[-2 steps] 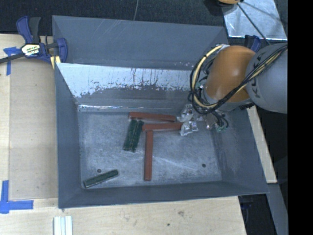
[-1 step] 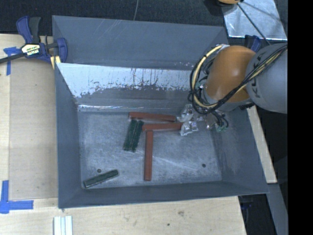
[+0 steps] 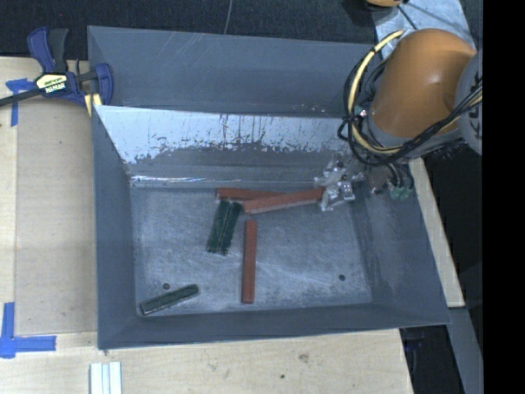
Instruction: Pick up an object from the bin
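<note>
Beneath the orange wrist cover (image 3: 418, 80), the claw (image 3: 335, 189) meets a red-brown bar (image 3: 271, 201) at its near end; the bar stretches leftward from it. Clenched or released: cannot tell.

Setting: robotics lab. Evidence: grey metal bin (image 3: 111, 220), worn and scratched — robot arm (image 3: 469, 109) with orange cover (image 3: 422, 76) and looped cables (image 3: 356, 93).

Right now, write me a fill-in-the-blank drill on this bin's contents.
1. The hand is at the ____ end, as viewed, of the long reddish-brown stick.
2. In all, the bin holds ____ reddish-brown sticks.
3. The bar near the bin's lower-left corner is dark ____.
Missing words: right; three; green.
</note>
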